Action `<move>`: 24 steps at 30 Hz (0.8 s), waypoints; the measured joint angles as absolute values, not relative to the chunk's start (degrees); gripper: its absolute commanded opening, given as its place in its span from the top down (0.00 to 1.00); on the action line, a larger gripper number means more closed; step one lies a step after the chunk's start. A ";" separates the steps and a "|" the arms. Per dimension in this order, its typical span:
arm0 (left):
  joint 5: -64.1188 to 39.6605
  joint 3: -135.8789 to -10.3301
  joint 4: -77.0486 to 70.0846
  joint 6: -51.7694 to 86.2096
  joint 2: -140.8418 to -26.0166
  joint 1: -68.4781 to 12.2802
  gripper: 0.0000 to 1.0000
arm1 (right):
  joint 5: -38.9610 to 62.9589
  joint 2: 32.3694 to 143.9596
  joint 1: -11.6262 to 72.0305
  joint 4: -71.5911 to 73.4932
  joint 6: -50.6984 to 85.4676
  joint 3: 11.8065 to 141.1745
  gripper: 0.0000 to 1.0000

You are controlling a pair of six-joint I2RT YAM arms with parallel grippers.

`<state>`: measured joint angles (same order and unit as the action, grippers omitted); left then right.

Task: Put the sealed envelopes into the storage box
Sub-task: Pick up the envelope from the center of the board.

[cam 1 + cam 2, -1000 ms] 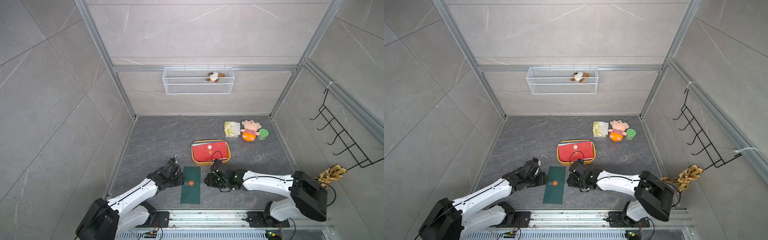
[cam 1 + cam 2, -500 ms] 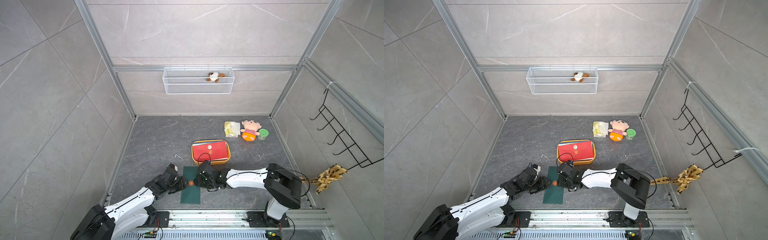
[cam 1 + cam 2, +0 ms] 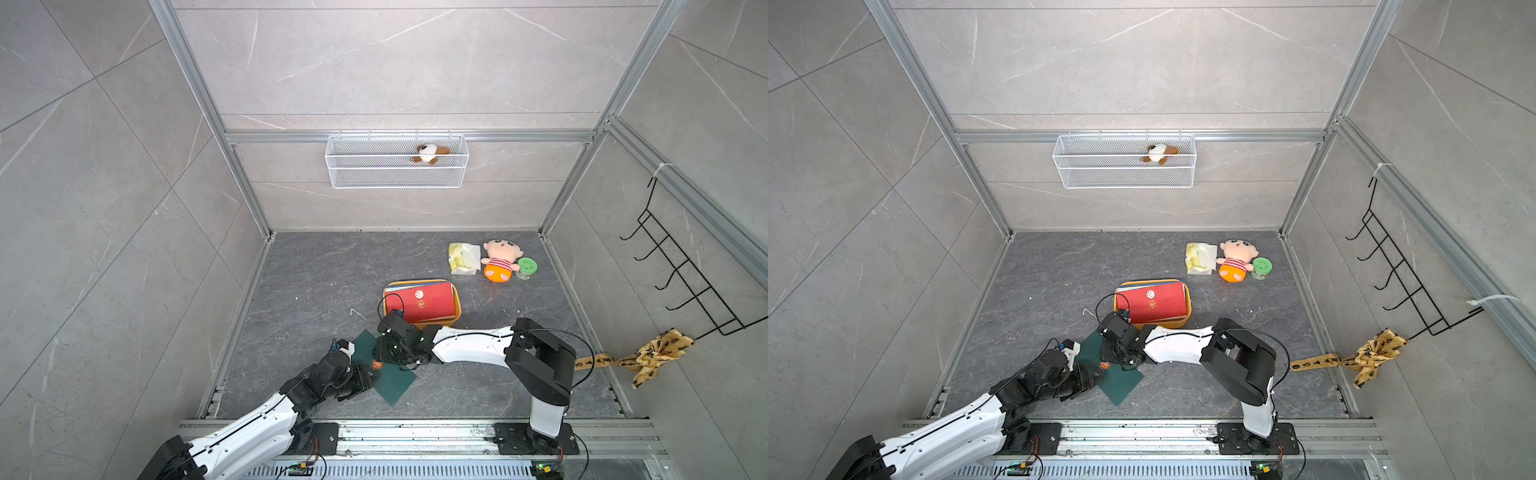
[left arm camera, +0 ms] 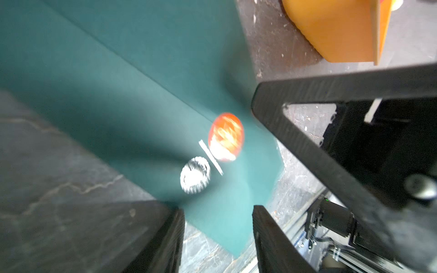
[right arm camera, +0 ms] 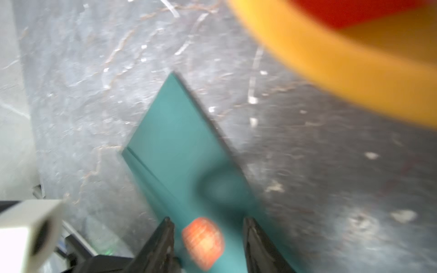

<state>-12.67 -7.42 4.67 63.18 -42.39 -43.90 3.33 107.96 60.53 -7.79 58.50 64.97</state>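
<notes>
Flanking dark green envelope, both arms' jaws parted

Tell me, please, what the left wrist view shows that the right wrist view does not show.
Only the left wrist view shows a white round sticker beside the orange seal, and a black finger of the other arm. Only the right wrist view shows a red envelope lying in the storage box, and a white block near the envelope. Both show the dark green envelope on the grey floor, its seal and part of the box; the left gripper and the right gripper each stand open at it.
</notes>
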 measured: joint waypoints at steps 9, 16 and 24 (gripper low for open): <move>-12.97 -5.74 3.44 67.16 -40.25 -44.75 0.50 | 4.75 103.50 60.40 -9.37 53.80 64.27 0.49; -2.94 -15.57 12.73 64.27 -41.08 -44.97 0.50 | 1.45 90.39 60.07 -12.86 55.16 54.83 0.48; -1.08 -27.88 12.16 53.21 -55.55 -33.56 0.53 | 1.52 82.59 60.47 -14.24 64.20 41.47 0.48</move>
<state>-1.08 -27.88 12.16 53.21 -55.55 -33.56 1.52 82.59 60.47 -14.24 64.20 41.47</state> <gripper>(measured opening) 0.476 0.518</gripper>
